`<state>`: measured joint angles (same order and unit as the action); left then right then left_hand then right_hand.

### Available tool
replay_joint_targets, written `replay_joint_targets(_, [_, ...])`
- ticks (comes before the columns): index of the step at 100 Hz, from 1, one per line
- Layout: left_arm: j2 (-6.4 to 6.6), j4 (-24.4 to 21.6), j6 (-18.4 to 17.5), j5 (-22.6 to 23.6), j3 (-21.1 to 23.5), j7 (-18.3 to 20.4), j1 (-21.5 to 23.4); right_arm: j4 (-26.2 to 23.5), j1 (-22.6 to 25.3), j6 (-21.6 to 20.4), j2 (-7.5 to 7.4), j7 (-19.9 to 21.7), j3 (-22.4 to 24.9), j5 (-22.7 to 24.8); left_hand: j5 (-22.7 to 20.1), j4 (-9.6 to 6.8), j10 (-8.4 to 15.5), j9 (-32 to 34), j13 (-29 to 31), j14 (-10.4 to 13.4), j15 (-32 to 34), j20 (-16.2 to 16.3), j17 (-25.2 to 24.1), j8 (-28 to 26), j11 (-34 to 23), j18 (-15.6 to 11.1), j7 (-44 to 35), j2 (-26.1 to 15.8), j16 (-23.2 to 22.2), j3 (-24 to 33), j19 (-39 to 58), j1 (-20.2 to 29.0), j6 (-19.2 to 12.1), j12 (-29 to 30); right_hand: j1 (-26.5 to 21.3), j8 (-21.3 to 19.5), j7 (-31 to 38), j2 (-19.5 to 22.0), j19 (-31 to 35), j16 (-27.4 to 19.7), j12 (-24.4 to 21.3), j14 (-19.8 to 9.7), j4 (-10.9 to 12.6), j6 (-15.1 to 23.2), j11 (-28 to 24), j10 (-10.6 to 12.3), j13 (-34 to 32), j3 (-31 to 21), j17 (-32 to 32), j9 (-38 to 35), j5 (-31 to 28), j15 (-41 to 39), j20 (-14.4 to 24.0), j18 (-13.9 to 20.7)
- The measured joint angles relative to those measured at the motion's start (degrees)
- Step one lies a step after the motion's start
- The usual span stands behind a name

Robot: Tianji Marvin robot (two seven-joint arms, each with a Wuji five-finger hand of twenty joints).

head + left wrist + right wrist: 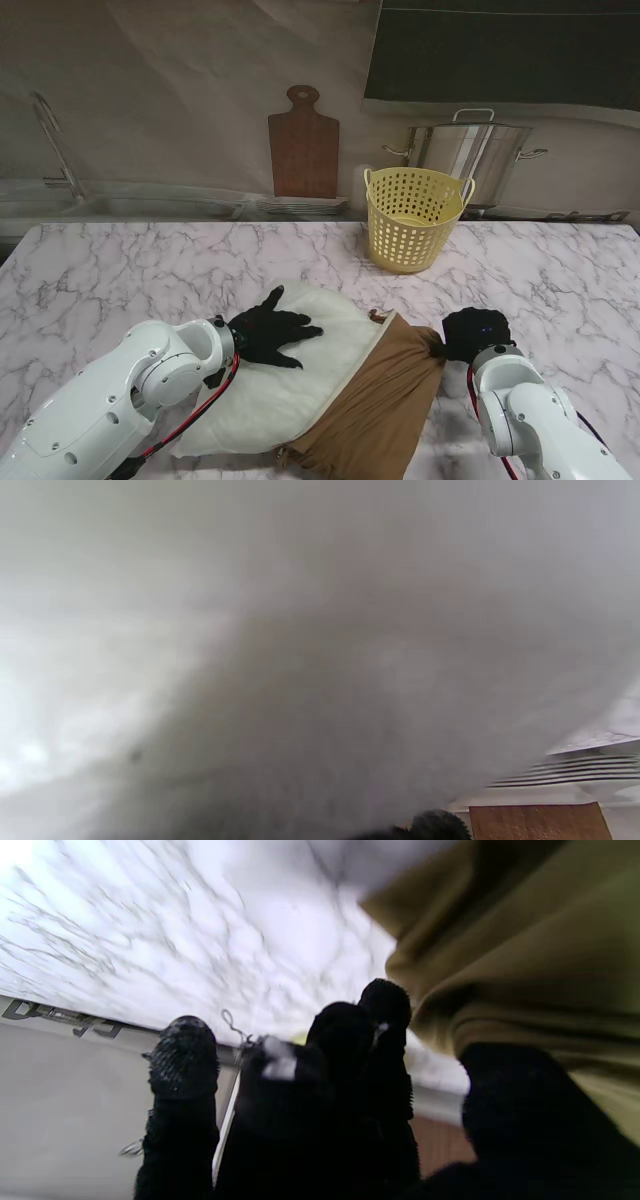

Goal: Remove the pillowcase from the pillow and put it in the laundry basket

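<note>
- On the white pillow (300, 370), your left hand (272, 331) lay flat, fingers spread.
- Your right hand (476, 331) seemingly pinched the brown pillowcase (385, 400) corner; grip partly hidden.

The left hand (272, 330) lay palm down with its black-gloved fingers (300, 331) spread flat and its thumb angled away from them. The right hand (474, 331) was curled into a fist, brown cloth pinched beside its fingertips (384, 1000).
</note>
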<state>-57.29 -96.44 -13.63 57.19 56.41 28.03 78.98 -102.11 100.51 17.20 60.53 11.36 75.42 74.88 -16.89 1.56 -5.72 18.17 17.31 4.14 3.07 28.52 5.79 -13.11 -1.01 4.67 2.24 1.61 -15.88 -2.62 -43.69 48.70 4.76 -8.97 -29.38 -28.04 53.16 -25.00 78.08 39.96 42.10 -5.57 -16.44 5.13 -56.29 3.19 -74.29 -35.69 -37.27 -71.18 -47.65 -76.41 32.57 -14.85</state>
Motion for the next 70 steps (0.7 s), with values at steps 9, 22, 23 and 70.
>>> replay_joint_targets(9, [0.07,0.11,0.02,0.00,0.02,0.05,-0.01,2.75,0.48,0.42,0.25,-11.95,-0.09,-2.89,0.00,-0.02,-0.13,0.00,0.00,-0.19,0.00,0.00,0.00,0.00,0.00,0.00,0.01,-0.52,0.00,0.04,0.00,0.00,0.22,0.00,1.19,3.20,-2.91,-0.91,-3.32,-4.27,-4.93,2.37,0.56,1.33,8.40,-1.69,1.98,4.25,3.64,4.48,3.28,17.13,-1.35,-0.14])
replay_joint_targets(22, [0.19,0.17,0.04,-0.07,0.02,0.03,-0.03,-0.71,2.81,-2.90,0.70,-9.20,2.71,-2.69,0.00,-0.02,-0.14,0.00,0.00,-0.20,0.00,0.00,0.00,0.00,0.00,0.00,0.01,-0.53,0.00,0.04,0.00,0.00,0.23,0.00,4.15,0.32,-13.42,2.17,-8.38,-4.30,-9.38,5.62,4.64,1.36,18.50,-6.21,14.12,6.52,10.94,19.93,5.55,35.46,-1.67,-1.58])
replay_joint_targets(23, [0.19,0.18,0.04,-0.07,0.02,0.03,-0.03,-1.20,2.96,-2.94,0.69,-8.84,2.78,-2.68,0.00,-0.02,-0.14,0.00,0.00,-0.20,0.00,0.00,0.00,0.00,0.00,0.00,0.01,-0.53,0.00,0.04,0.00,0.00,0.23,0.00,4.21,-0.29,-14.87,2.64,-8.77,-4.45,-9.80,5.88,5.18,1.36,19.07,-6.55,15.24,6.54,11.67,21.47,5.19,36.21,-1.67,-1.60])
replay_joint_targets(70, [0.52,0.96,0.15,-1.08,-0.03,-0.13,-0.31,-9.67,-1.15,-15.82,-0.75,0.21,0.14,-0.44,0.00,-0.02,-1.39,0.00,0.02,-1.57,0.40,-0.01,0.00,0.00,0.00,0.00,0.01,-0.53,0.00,0.04,0.00,0.11,1.72,0.00,3.37,-1.48,-40.48,4.52,-28.94,-20.33,-19.78,13.49,13.21,0.74,29.53,-9.37,40.39,6.72,29.49,44.78,30.84,65.07,-8.09,-8.78])
